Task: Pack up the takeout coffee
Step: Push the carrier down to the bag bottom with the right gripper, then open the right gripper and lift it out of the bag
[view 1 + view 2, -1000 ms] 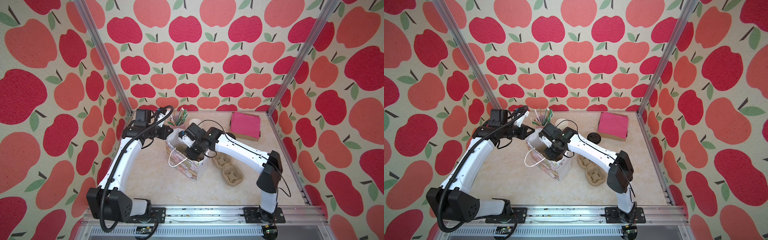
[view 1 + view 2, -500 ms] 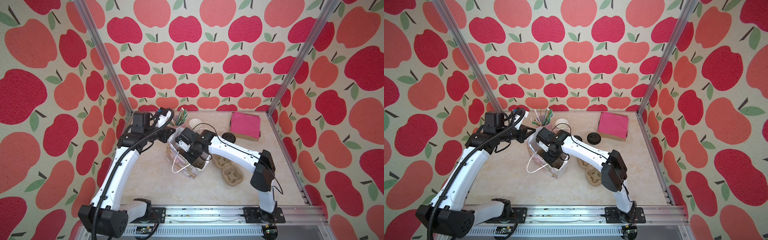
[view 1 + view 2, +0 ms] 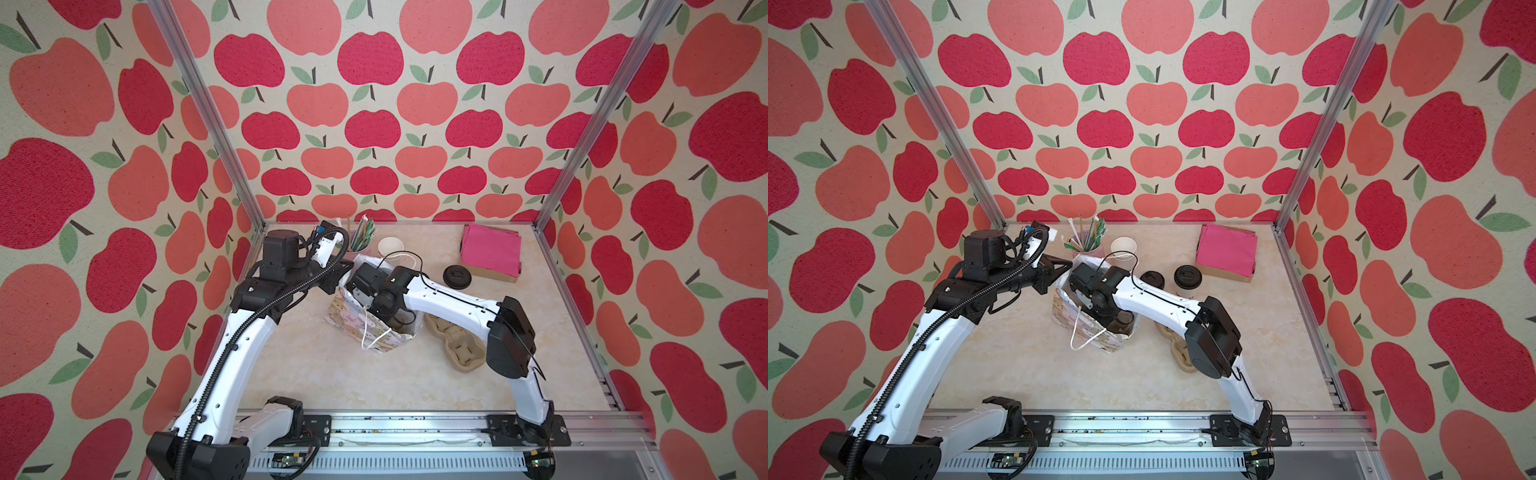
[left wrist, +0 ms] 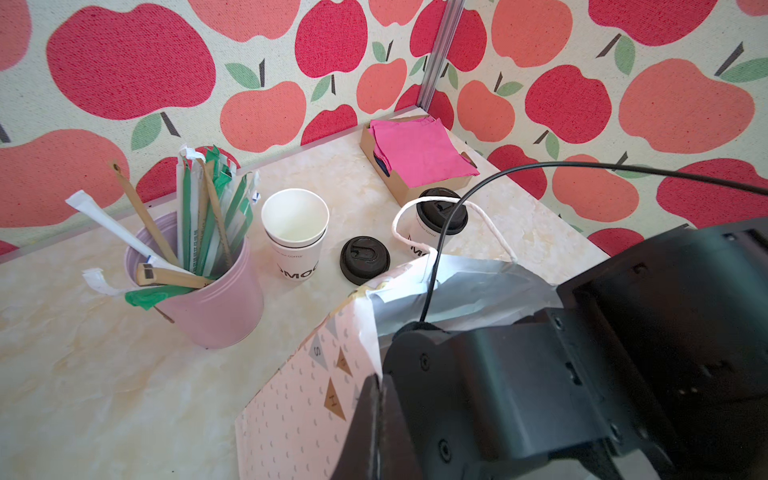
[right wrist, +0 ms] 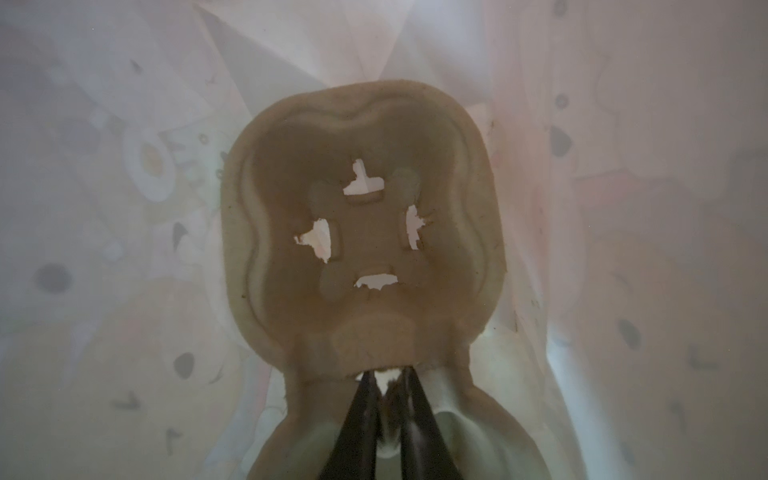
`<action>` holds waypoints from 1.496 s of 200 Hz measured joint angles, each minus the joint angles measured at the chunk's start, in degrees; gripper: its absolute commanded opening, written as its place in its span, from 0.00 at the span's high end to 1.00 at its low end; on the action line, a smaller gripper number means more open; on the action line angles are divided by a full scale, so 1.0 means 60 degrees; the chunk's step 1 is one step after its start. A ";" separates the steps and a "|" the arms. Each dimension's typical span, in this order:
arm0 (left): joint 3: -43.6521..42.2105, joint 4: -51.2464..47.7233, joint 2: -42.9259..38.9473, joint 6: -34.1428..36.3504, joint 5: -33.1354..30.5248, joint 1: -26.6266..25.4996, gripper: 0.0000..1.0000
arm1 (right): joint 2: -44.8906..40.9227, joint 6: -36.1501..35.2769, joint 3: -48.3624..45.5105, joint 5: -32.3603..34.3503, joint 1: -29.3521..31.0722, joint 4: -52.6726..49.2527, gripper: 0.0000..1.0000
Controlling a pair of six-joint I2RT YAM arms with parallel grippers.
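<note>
Looks like the holder-loading step: right end effector (image 5: 384, 378) pinches the cardboard cup holder (image 5: 365, 245) deep in the bag (image 4: 299, 399), left end effector (image 4: 376, 399) pressed together on the bag's rim. Lidded coffee cup (image 4: 436, 212) waits on the surface (image 4: 104, 374). Next, I'd guess: release, fetch it.

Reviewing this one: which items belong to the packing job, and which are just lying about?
Job: lidded coffee cup, gift bag, cup carrier inside it.
Lying about: stacked cups, straw cup, napkins, loose lid, spare carrier.
</note>
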 measured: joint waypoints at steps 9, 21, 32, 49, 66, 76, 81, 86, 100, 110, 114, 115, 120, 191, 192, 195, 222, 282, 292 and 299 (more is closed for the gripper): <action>-0.0033 0.0000 0.0000 0.0000 -0.0066 0.0004 1.00 | 0.0117 0.0000 0.0124 0.0000 0.0004 -0.0029 0.85; -0.0051 0.0000 0.0000 0.0007 -0.0142 0.0004 1.00 | 0.0244 0.0000 0.0302 -0.0011 0.0007 -0.0036 0.84; -0.0066 0.0011 -0.0004 0.0022 -0.0160 0.0004 1.00 | 0.0328 -0.0004 0.0433 -0.0018 0.0007 -0.0055 0.83; -0.0080 0.0033 0.0000 0.0036 -0.0229 0.0000 1.00 | 0.0397 -0.0007 0.0539 -0.0018 0.0018 -0.0113 0.81; -0.0084 0.0040 -0.0004 0.0040 -0.0324 0.0000 1.00 | 0.0408 -0.0040 0.0594 0.0004 0.0025 -0.0171 0.76; -0.0084 0.0044 -0.0004 0.0102 -0.0397 0.0000 1.00 | 0.0408 -0.0109 0.0616 0.0022 0.0025 -0.0186 0.73; -0.0084 0.0040 -0.0004 0.0124 -0.0423 0.0000 1.00 | 0.0408 -0.0138 0.0630 0.0055 0.0025 -0.0193 0.71; -0.0084 0.0040 -0.0007 0.0178 -0.0466 0.0000 1.00 | 0.0404 -0.0171 0.0634 0.0087 0.0025 -0.0197 0.70; -0.0091 0.0025 -0.0080 0.0251 -0.0586 -0.0007 1.00 | 0.0357 -0.0248 0.0634 0.0189 0.0025 -0.0211 0.64; -0.0091 -0.0007 -0.0193 0.0288 -0.0678 -0.0007 1.00 | 0.0259 -0.0346 0.0630 0.0244 0.0025 -0.0208 0.62; -0.0091 -0.0033 -0.0240 0.0324 -0.0710 -0.0018 1.00 | 0.0193 -0.0350 0.0630 0.0259 0.0025 -0.0200 0.60; -0.0091 -0.0033 -0.0251 0.0331 -0.0714 -0.0018 1.00 | 0.0178 -0.0353 0.0630 0.0262 0.0025 -0.0200 0.60; -0.0091 -0.0040 -0.0310 0.0372 -0.0739 -0.0022 1.00 | 0.0073 -0.0390 0.0605 0.0266 0.0025 -0.0171 0.58; -0.0149 -0.0011 -0.0601 0.0466 -0.0940 -0.0120 1.00 | -0.2160 -0.0871 -0.0237 0.0503 0.0025 0.0743 0.32; -0.0157 -0.0015 -0.0605 0.0466 -0.0943 -0.0124 1.00 | -0.2189 -0.0878 -0.0255 0.0510 0.0025 0.0776 0.32; -0.0175 -0.0033 -0.0612 0.0466 -0.0958 -0.0127 1.00 | -0.2259 -0.0871 -0.0302 0.0517 0.0025 0.0841 0.31; -0.0357 -0.0022 -0.0634 0.0466 -0.0969 -0.0244 1.00 | -0.2874 -0.1027 -0.0907 0.0521 0.0025 0.1432 0.21; -0.0736 -0.0036 -0.0827 0.0459 -0.1104 -0.0455 1.00 | -0.4095 -0.1184 -0.2222 0.0510 0.0055 0.2965 0.15; -0.0765 -0.0029 -0.0834 0.0441 -0.1144 -0.0466 1.00 | -0.4299 -0.1184 -0.2404 0.0470 0.0055 0.3228 0.16; -0.0783 -0.0033 -0.0841 0.0426 -0.1151 -0.0488 1.00 | -0.4397 -0.1180 -0.2484 0.0459 0.0051 0.3388 0.17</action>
